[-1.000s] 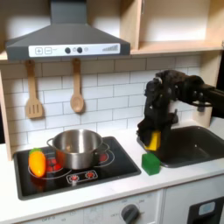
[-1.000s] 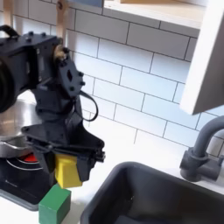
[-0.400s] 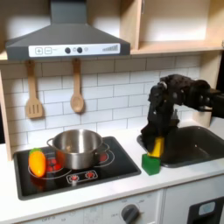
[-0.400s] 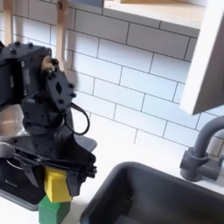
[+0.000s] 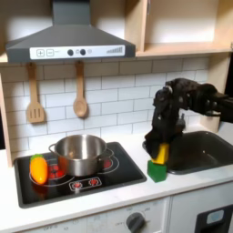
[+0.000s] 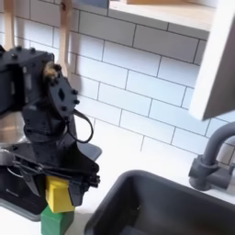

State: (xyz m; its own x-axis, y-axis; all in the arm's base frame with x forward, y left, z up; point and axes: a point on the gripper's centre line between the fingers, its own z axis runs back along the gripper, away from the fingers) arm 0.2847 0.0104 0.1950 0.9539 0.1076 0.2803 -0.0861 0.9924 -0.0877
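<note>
My black gripper point(image 5: 159, 152) points down between the stove and the sink, shut on a yellow block point(image 5: 160, 154). The yellow block point(image 6: 60, 195) rests directly on top of a green block point(image 6: 55, 223) that stands on the white counter. The same green block point(image 5: 157, 171) sits just right of the black stovetop point(image 5: 91, 185) in the first exterior view. The gripper point(image 6: 59, 188) still clasps the yellow block's upper part in the second exterior view.
A steel pot point(image 5: 80, 153) stands on the stovetop, with an orange-and-yellow toy vegetable point(image 5: 38, 168) at the first exterior view's left. A dark sink basin point(image 5: 200, 150) lies right of the blocks, its grey faucet point(image 6: 212, 156) at the second exterior view's right. Two wooden utensils point(image 5: 80, 98) hang on the tiled wall.
The gripper came down and slightly left with the yellow block, bringing it from above the counter onto the green block. In the last half second the gripper and yellow block have shifted slightly left.
</note>
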